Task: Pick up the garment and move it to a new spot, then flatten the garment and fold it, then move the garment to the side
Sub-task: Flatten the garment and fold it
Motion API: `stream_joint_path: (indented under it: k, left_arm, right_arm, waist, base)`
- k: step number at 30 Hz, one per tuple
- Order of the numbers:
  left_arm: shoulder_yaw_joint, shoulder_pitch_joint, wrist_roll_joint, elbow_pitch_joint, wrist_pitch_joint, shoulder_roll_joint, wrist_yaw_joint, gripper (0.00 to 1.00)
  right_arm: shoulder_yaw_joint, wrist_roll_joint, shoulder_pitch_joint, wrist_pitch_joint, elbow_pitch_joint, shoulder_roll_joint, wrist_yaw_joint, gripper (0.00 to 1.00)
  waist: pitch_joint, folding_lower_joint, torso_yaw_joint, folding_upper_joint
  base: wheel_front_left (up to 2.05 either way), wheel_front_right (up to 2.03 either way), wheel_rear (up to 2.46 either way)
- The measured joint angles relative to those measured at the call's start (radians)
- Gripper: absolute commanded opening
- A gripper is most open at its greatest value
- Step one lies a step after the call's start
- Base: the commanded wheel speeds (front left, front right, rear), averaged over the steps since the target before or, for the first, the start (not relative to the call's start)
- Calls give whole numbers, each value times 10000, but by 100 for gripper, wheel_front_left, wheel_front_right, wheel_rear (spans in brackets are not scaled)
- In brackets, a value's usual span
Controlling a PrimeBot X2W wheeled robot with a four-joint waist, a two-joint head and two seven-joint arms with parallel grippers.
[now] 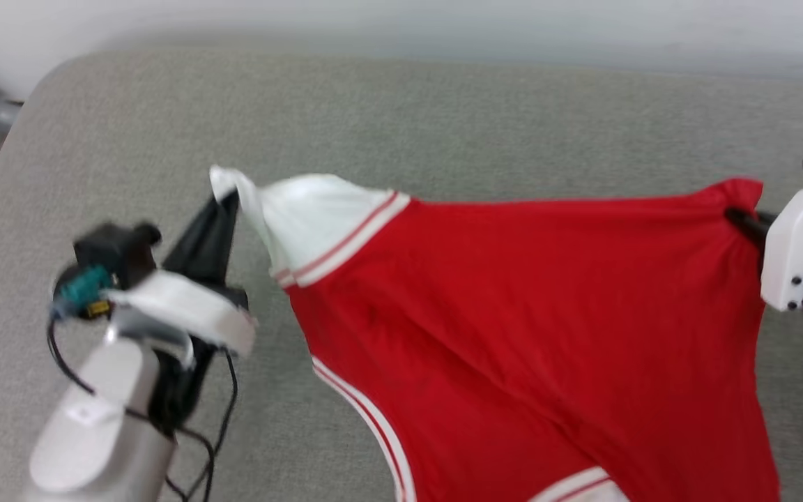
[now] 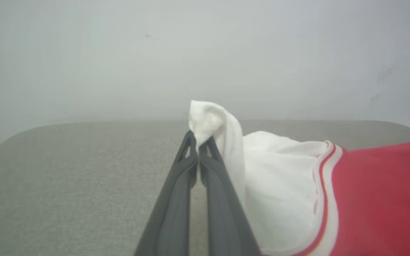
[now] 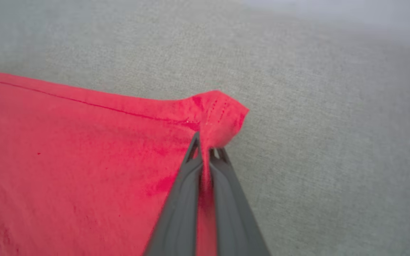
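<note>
Over the grey fabric surface the red jersey is stretched taut, its lower part cut off. From lower left, the left gripper pinches the white sleeve tip. The right gripper, arm mostly out of frame, is clamped on a red corner.

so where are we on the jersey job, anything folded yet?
Done: both grips are made. The left gripper is shut on the white sleeve tip, the right gripper on a red corner. In hand: the garment is stretched taut between them over the grey cushion. Left: no fold shows yet; laying it flat, folding and moving it aside remain. Whether it already changed spot, I cannot tell.
</note>
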Motion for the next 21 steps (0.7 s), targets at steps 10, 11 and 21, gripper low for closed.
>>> stream_joint_path:
  k: [10,11,21]
  left_arm:
    - [221,-3933,-199,2719,681,453,-533,0]
    - [226,-4371,-182,2993,663,479,-550,0]
    - [366,-8488,420,5093,-65,502,-305,0]
  right_arm:
    - [-922,-1243,-2139,-1582,1246,1223,4,0]
    - [-1005,-1406,-2446,-1799,1348,1315,6,0]
    - [-1935,-2907,-5800,-3975,2274,1866,10,0]
  waist:
    - [-407,0,-860,0]
    - [-376,-1,-934,0]
    - [364,0,-1231,0]
  base:
    - [0,0,0]
    - [0,0,0]
    - [0,0,0]
